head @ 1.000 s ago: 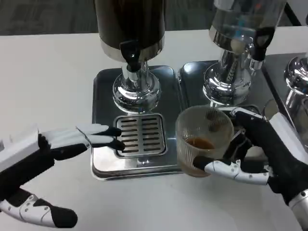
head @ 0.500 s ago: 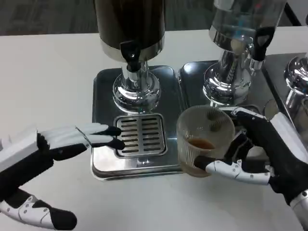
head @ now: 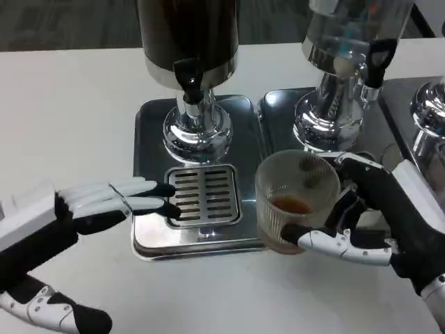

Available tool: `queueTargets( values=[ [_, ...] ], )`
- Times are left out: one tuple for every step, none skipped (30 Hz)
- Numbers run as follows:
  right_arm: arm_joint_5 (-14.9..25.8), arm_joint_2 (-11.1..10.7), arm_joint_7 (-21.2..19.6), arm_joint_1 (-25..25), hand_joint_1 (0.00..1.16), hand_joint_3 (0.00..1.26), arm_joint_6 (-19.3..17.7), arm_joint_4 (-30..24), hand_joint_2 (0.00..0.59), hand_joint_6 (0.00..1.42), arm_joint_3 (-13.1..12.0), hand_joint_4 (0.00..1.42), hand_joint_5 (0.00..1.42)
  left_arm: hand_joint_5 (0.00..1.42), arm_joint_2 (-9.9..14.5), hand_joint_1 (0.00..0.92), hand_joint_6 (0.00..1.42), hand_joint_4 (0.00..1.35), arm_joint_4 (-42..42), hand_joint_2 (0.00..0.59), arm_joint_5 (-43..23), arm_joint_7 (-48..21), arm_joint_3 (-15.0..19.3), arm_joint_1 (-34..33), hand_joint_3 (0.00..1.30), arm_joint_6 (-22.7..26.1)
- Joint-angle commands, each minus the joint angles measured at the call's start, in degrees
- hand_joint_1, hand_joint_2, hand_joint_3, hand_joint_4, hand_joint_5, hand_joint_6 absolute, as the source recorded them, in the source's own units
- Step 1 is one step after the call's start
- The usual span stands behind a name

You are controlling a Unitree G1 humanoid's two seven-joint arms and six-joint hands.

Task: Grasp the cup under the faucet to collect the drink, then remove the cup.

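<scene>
A clear ribbed cup (head: 295, 200) with a little brown drink at its bottom is held in the air to the right of the drip grille (head: 203, 195), over the tray's front right corner. My right hand (head: 379, 219) grips it from the right, thumb curled under its front. The dark dispenser's black faucet (head: 189, 78) hangs above the grille, well left of the cup. My left hand (head: 83, 209) is open, its fingers stretched flat toward the grille's left edge and holding nothing.
A steel tray (head: 149, 139) carries the dark dispenser. A second dispenser (head: 341, 76) with a clear tank stands on its own tray at the right, just behind the cup. A third chrome base (head: 427, 118) is at the far right edge.
The cup and my right hand have shifted very slightly; the left hand has barely moved.
</scene>
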Motion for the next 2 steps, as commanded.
queueTargets(
  values=[
    [0.83,0.45,-0.53,-0.03,0.74,0.58,-0.21,-1.54,0.257,0.89,-0.77,0.69,0.79,0.12,1.23,0.000,0.24,0.09,0.41,0.094,0.68,1.15,-0.59,0.54,0.24,0.15],
    [0.83,0.46,-0.53,-0.03,0.74,0.58,-0.22,-1.56,0.258,0.89,-0.79,0.69,0.79,0.12,1.25,0.000,0.24,0.09,0.41,0.094,0.67,1.20,-0.62,0.56,0.24,0.20]
  ],
)
